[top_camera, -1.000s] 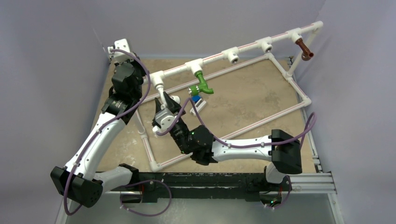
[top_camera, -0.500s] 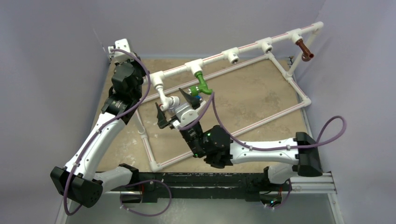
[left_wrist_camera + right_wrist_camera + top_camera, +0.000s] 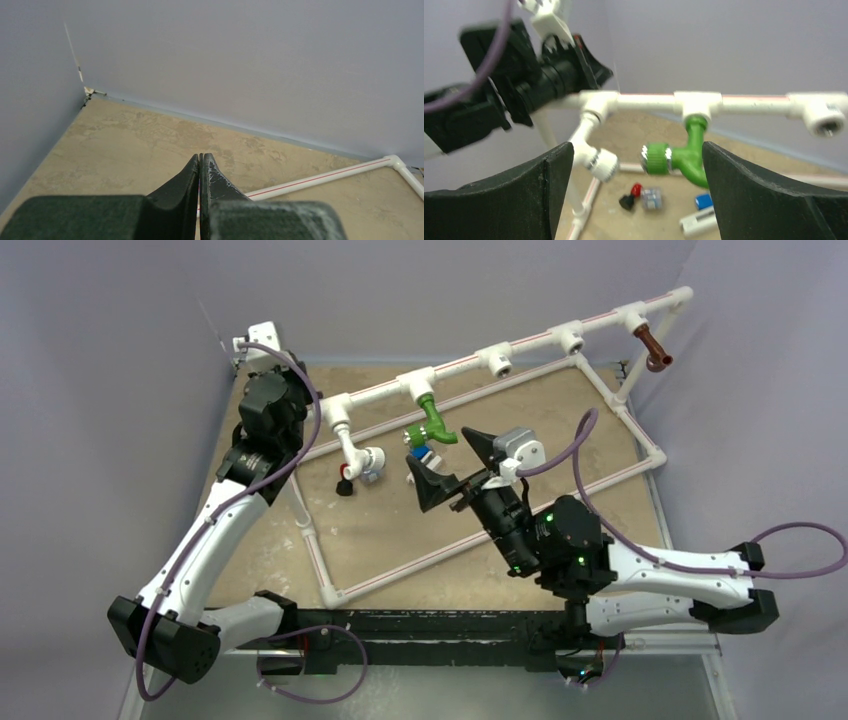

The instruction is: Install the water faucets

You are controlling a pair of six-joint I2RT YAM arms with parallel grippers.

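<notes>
Three water faucets hang from the tees of the white pipe frame (image 3: 520, 340): a white one with a white knob (image 3: 360, 456) at the left, a green one (image 3: 432, 425) beside it, and a brown one (image 3: 654, 348) at the far right. My right gripper (image 3: 440, 447) is open and empty, just right of the green faucet. In the right wrist view the white faucet (image 3: 596, 157) and the green faucet (image 3: 679, 157) show between its spread fingers, apart from my right gripper (image 3: 636, 147). My left gripper (image 3: 200, 156) is shut on nothing, over the table's back left corner.
A small red-and-black piece (image 3: 345, 480) and a blue-and-white block (image 3: 425, 462) lie on the tan table inside the frame. Two tees (image 3: 497, 360) (image 3: 570, 338) on the top rail are bare. Grey walls stand close on three sides. My left arm (image 3: 262, 430) reaches beside the white faucet.
My right gripper opened, let go of the white faucet and drew back to the right. The white faucet stays hanging on its tee. The left arm has not moved.
</notes>
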